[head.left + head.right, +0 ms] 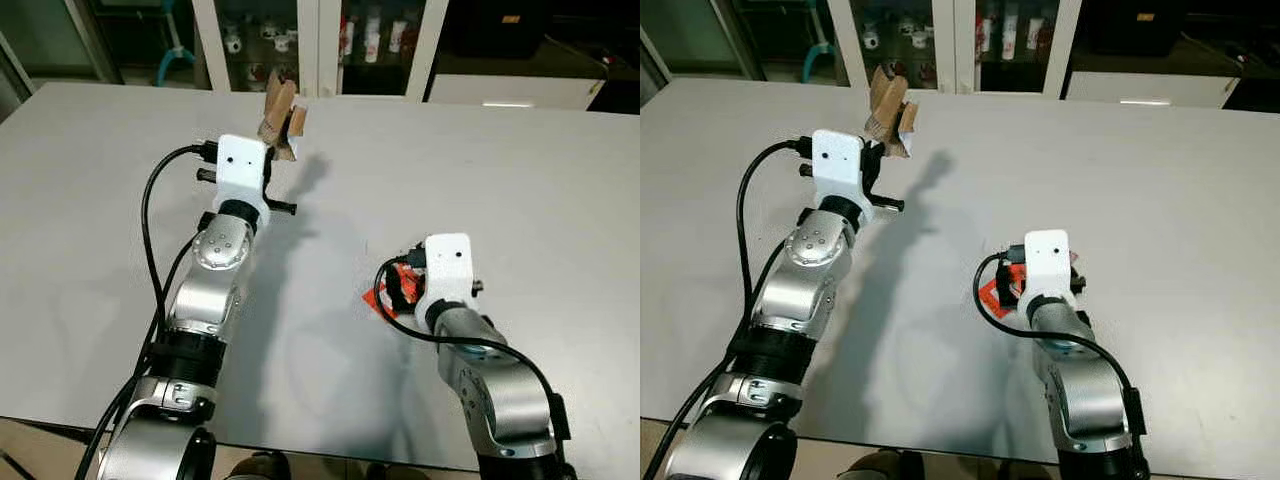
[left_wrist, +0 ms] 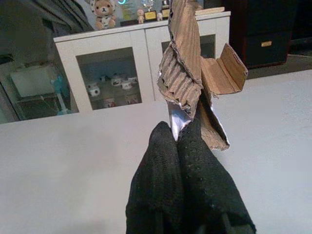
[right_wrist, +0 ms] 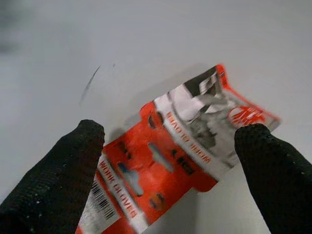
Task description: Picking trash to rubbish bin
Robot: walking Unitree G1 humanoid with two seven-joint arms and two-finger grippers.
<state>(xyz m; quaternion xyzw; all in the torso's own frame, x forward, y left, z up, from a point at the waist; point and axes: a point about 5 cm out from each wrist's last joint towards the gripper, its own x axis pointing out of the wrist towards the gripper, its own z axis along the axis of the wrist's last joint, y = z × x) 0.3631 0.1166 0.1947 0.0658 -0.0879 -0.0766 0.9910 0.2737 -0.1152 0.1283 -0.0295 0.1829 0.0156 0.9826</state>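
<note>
Corrugated brown card (image 2: pixel 195 73), torn and folded, is pinched tight between the closed fingers (image 2: pixel 168 170) of the left gripper (image 1: pixel 272 135), held up off the grey desk (image 1: pixel 520 180) at about 11 o'clock in the head view. The grip takes only the card's lower edge, where a strip of silvery lining shows; the rest stands above the fingertips.

At about 5 o'clock the right gripper (image 3: pixel 170 146) sits low over a red-and-white wrapper (image 3: pixel 180 151) that lies flat on the desk. Its fingers are spread wide, one on each side of the wrapper, closed on nothing yet. In the head view the wrapper (image 1: pixel 395 290) peeks out red just beside the wrist.

A white cabinet (image 2: pixel 141 63) with glass doors stands beyond the far edge of the desk.

Risks, as I judge them: the wrapper is thin and lies flush, so the fingers may slide over it or push it along rather than lift it. The card is held by one edge only, so a quick swing towards a bin could twist it loose. The wrapper's curled corner may be the better place to catch.
</note>
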